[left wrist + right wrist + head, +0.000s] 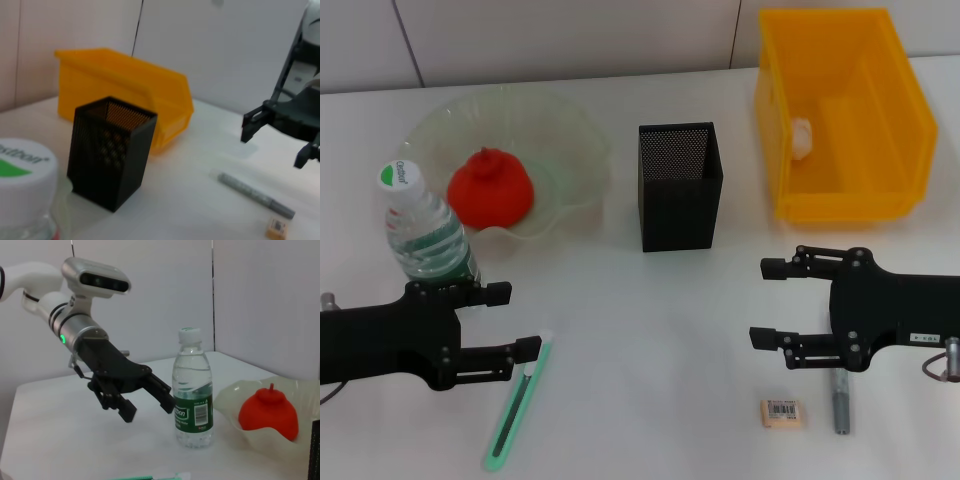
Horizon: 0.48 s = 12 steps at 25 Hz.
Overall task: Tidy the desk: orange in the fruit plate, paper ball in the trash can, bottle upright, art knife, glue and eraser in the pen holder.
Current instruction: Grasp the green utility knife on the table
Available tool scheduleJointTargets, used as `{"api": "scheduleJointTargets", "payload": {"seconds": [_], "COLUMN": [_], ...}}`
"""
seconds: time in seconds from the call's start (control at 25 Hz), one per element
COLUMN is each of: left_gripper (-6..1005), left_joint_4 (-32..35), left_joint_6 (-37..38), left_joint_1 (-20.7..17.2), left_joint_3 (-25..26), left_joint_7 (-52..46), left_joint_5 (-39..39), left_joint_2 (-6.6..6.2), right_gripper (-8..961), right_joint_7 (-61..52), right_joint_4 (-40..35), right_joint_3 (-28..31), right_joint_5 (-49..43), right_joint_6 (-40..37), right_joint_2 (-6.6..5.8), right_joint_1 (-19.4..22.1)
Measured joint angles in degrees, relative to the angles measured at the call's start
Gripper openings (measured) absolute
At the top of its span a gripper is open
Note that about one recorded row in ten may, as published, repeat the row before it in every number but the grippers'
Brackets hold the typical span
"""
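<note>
Left gripper (515, 320) hangs wide, one finger just beside the upright water bottle (425, 232), whose base sits clear on the white table (640, 330). Right gripper (768, 302) hangs wide too, with the eraser (782, 413) and grey glue stick (841, 400) at its 6 o'clock. At 12 o'clock from the green art knife (516, 404), the orange (490, 187) sits in the glass fruit plate (570, 130); a paper ball (803, 137) lies in the yellow bin (880, 120), beside the empty black mesh pen holder (680, 185).
</note>
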<state>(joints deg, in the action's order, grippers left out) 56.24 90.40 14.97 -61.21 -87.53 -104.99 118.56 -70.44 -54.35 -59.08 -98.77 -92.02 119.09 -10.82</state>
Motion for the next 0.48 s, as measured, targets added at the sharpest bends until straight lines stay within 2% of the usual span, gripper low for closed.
{"api": "scheduleJointTargets", "payload": {"seconds": [0.12, 0.16, 0.2, 0.24, 0.32, 0.36, 0.4, 0.44, 0.48], "left_gripper": [728, 727, 725, 724, 721, 720, 718, 717, 716], "left_joint_4": [4.4, 8.4, 8.4, 12.6, 15.0, 19.7, 19.7, 24.4, 24.4], "left_joint_6": [-0.7, -0.9, -0.9, -1.0, -1.0, -1.0, -1.0, -1.1, -1.1], "left_joint_1": [0.0, -0.7, -0.7, -1.8, -2.4, -3.7, -3.7, -5.0, -5.0], "left_joint_3": [-1.3, -2.8, -2.8, -4.8, -6.0, -8.0, -8.0, -9.9, -9.9], "left_joint_7": [-4.8, -8.4, -8.4, -12.0, -14.3, -18.5, -18.5, -23.5, -23.5], "left_joint_5": [-2.2, -3.2, -3.2, -4.3, -5.2, -7.5, -7.5, -10.1, -10.1], "left_joint_2": [0.06, 0.08, 0.08, 0.08, 0.08, 0.09, 0.09, 0.13, 0.13], "right_gripper": [767, 767, 767, 767, 767, 767, 767, 767, 767], "right_joint_7": [0.0, 0.0, 0.0, 0.3, 0.4, 0.6, 0.6, 0.7, 0.7], "right_joint_4": [0.3, 0.7, 0.7, 1.0, 1.2, 1.6, 1.6, 1.7, 1.8], "right_joint_3": [0.0, 0.0, 0.0, 0.1, 0.1, 0.2, 0.2, 0.2, 0.2], "right_joint_5": [0.0, 0.0, 0.0, 0.0, 0.0, 0.2, 0.2, 0.3, 0.3], "right_joint_6": [0.1, 0.3, 0.3, 0.3, 0.3, 0.4, 0.4, 0.4, 0.4], "right_joint_2": [0.07, 0.09, 0.09, 0.09, 0.09, 0.10, 0.10, 0.10, 0.10], "right_joint_1": [0.0, 0.0, 0.0, 0.1, 0.1, 0.1, 0.1, 0.1, 0.1]}}
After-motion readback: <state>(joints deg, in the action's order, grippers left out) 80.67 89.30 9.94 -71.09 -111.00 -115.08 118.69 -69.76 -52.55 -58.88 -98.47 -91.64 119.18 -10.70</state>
